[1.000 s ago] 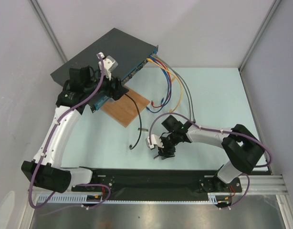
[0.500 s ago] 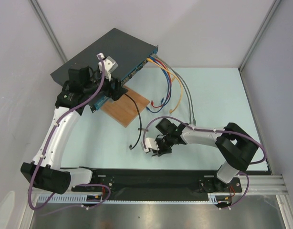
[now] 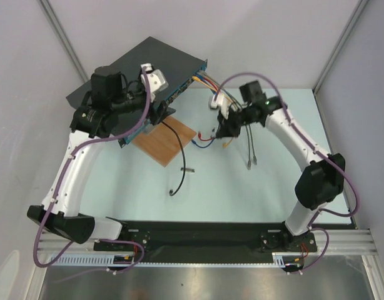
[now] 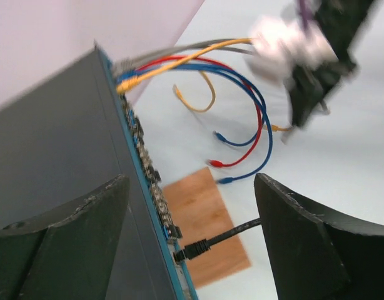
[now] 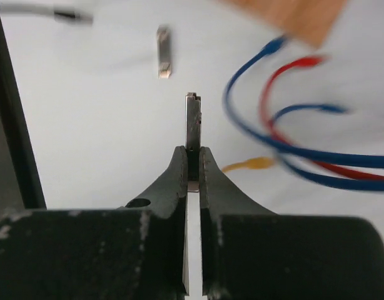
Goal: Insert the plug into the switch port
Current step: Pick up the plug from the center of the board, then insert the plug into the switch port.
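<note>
**Operator:** What is the state of each tool?

**Technician:** The right gripper (image 5: 192,153) is clenched on a thin grey piece, judged to be the plug (image 5: 192,122). Only the plug's lower end sits between the jaws. The left gripper (image 4: 191,181) is spread wide and grasps nothing. It hangs over the blue front edge of the switch (image 3: 142,62), which lies angled at the far left of the table (image 3: 286,156).

**Operator:** What can fail from here?

**Technician:** The shallow pinch may let the plug pivot on contact with a port. The loose blue cables (image 5: 226,100) lie near the right gripper and may snag. Nothing braces the switch, so it may slide under insertion force.
</note>
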Tool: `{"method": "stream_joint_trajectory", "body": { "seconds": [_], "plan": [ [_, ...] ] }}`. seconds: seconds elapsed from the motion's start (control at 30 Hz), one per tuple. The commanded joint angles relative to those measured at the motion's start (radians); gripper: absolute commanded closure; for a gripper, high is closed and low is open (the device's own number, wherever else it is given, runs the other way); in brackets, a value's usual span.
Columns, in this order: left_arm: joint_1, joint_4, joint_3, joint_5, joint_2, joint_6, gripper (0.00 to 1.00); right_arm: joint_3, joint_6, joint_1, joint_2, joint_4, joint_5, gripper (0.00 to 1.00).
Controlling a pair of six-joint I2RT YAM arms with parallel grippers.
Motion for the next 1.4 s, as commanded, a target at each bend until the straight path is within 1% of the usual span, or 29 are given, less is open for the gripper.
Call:
{"method": "stream_joint_trajectory", "body": {
  "seconds": [0.0,0.03,0.07,0.1,0.13,0.17,0.2,0.23,0.27,0.37,0.47,0.7,0.83,0.93,1.03,1.13,1.23,1.27,1.33,1.37],
  "plan": [
    [-0.072,-0.111,0.079,0.060,-0.002,0.297,0.13,0.270,0.103,-0.041,0.091,-0.308,-0.240,1.00],
    [-0.119,-0.134,0.082,0.059,-0.002,0.349,0.13,0.394,0.120,-0.044,0.119,-0.345,-0.284,1.00],
    [-0.144,-0.172,0.079,0.043,-0.001,0.392,0.13,0.447,0.132,-0.044,0.148,-0.383,-0.306,1.00],
    [-0.188,-0.188,0.071,0.031,0.001,0.469,0.13,0.505,0.131,-0.044,0.204,-0.469,-0.333,1.00],
    [-0.206,-0.200,0.064,0.025,0.002,0.504,0.13,0.554,0.126,-0.043,0.238,-0.517,-0.394,1.00],
    [-0.221,-0.209,0.056,0.016,0.002,0.531,0.13,0.647,0.094,-0.043,0.267,-0.567,-0.424,1.00],
    [-0.235,-0.212,0.041,0.010,0.008,0.579,0.13,0.688,0.068,-0.038,0.296,-0.680,-0.454,1.00],
    [-0.261,-0.212,0.033,0.005,0.010,0.600,0.14,0.721,0.068,-0.035,0.342,-0.706,-0.482,1.00],
    [-0.270,-0.211,0.024,-0.001,0.015,0.636,0.14,0.738,0.101,-0.033,0.350,-0.706,-0.492,1.00],
    [-0.299,-0.224,0.019,-0.003,0.036,0.680,0.16,0.729,0.074,-0.029,0.337,-0.704,-0.508,1.00],
    [-0.327,-0.252,0.011,-0.010,0.061,0.757,0.18,0.740,0.086,-0.027,0.343,-0.704,-0.513,1.00],
    [-0.358,-0.257,-0.007,-0.044,0.102,0.826,0.24,0.762,0.098,-0.032,0.340,-0.704,-0.524,1.00],
    [-0.364,-0.235,-0.031,-0.087,0.119,0.864,0.27,0.794,0.118,-0.032,0.341,-0.704,-0.535,1.00],
    [-0.364,-0.214,-0.056,-0.107,0.121,0.900,0.32,0.795,0.135,-0.033,0.337,-0.703,-0.536,1.00],
    [-0.364,-0.177,-0.078,-0.110,0.124,0.909,0.39,0.794,0.144,-0.032,0.332,-0.704,-0.539,1.00],
    [-0.362,-0.162,-0.093,-0.118,0.130,0.915,0.51,0.794,0.151,-0.029,0.324,-0.704,-0.544,1.00],
    [-0.362,-0.133,-0.108,-0.125,0.130,0.917,0.57,0.792,0.149,-0.020,0.317,-0.704,-0.530,1.00],
    [-0.362,-0.128,-0.117,-0.124,0.128,0.915,0.62,0.792,0.147,-0.018,0.312,-0.704,-0.527,1.00],
    [-0.361,-0.110,-0.124,-0.124,0.125,0.909,0.69,0.789,0.143,-0.017,0.309,-0.703,-0.525,1.00],
    [-0.359,-0.110,-0.124,-0.122,0.128,0.907,0.75,0.789,0.143,-0.015,0.307,-0.704,-0.525,1.00]
  ]
}}
